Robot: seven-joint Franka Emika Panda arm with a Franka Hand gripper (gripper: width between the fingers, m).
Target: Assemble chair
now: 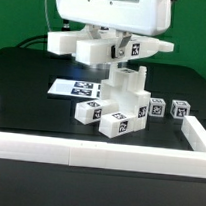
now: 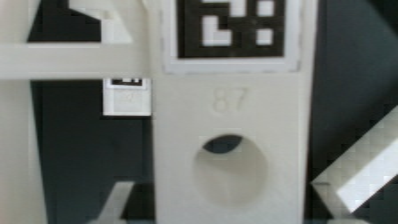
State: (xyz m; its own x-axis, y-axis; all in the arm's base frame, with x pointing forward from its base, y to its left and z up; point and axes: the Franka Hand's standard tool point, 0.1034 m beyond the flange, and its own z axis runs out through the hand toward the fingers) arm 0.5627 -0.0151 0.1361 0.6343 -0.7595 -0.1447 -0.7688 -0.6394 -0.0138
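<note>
One claw [image 1: 118, 60] above part-built chair [image 1: 124, 101], two tagged blocks [image 1: 157, 108] beside it

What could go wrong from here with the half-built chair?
The half-built chair stands tall and narrow right under the arm; a sideways nudge might topple it. Loose tagged blocks lie close on the exterior view's right and could be knocked. The tagged panel is held in the gripper; it may slip.

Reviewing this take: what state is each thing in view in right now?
gripper: apparently closed on a tagged chair part, above the assembly.
chair assembly: partly built, standing on the table.
loose blocks: unattached, on the table, at the exterior view's right.
marker board: flat on the table.
</note>
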